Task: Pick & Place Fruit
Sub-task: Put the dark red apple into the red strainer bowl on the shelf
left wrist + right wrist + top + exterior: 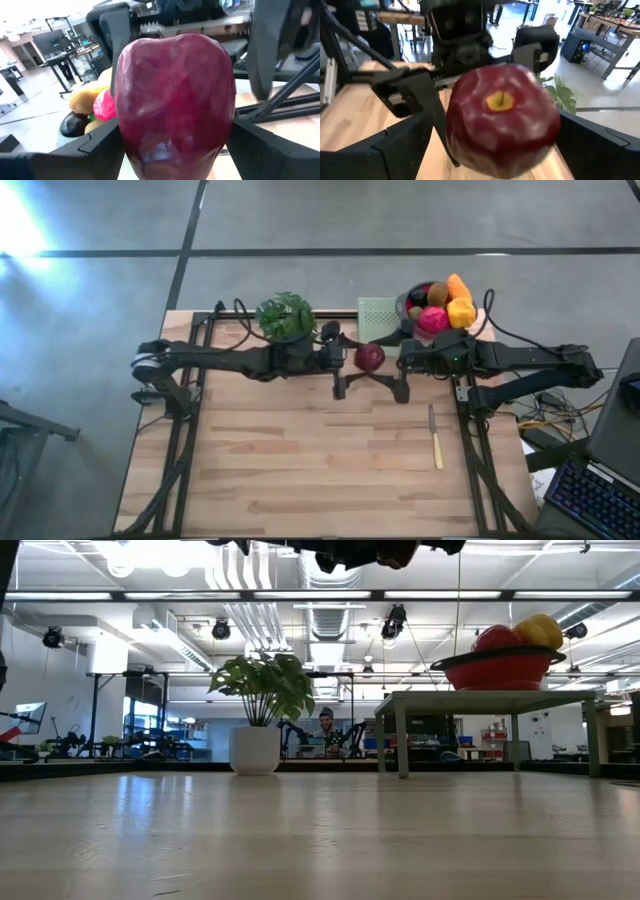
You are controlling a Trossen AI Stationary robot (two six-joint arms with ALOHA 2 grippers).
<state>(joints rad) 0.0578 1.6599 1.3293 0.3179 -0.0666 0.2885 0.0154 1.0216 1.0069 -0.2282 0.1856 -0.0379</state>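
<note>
Left gripper (352, 358) clenched the maroon apple (369, 357); right gripper (392, 360) gaped around it, risking a mid-handover drop

The near half of the pale wooden plank table (300, 470) lies open across the lower part of the high view, broken only by a slim knife with a pale handle (435, 438) at lower right. The centre is crowded: the left gripper (352, 369) and right gripper (392, 372) meet tip to tip around a dark maroon toy apple (370, 357), seemingly raised above the boards. Behind them the far edge is blocked by a leafy green potted plant (285, 316), a pale green square stand (377, 313) and a dark bowl heaped with coloured toy fruit (438, 304). Black frame rails (190, 430) line both sides.
</note>
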